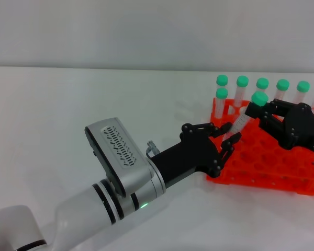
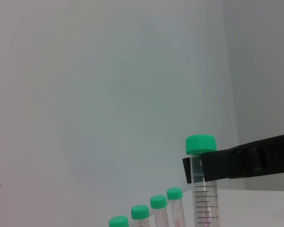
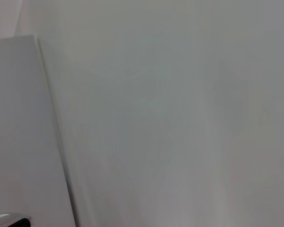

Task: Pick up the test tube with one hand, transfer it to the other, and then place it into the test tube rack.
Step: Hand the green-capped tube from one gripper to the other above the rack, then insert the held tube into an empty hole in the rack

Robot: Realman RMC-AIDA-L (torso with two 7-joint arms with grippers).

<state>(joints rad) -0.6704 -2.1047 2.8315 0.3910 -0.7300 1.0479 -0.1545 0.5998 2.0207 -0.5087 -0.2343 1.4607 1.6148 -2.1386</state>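
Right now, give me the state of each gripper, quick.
Left gripper: closed on the lower end of the test tube, over the rack.
Right gripper: closed on the test tube just below its green cap.

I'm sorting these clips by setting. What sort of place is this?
Probably a lab-style test bench: an orange-red test tube rack with a row of green-capped tubes on a plain white table, where the left gripper and right gripper handle one test tube.
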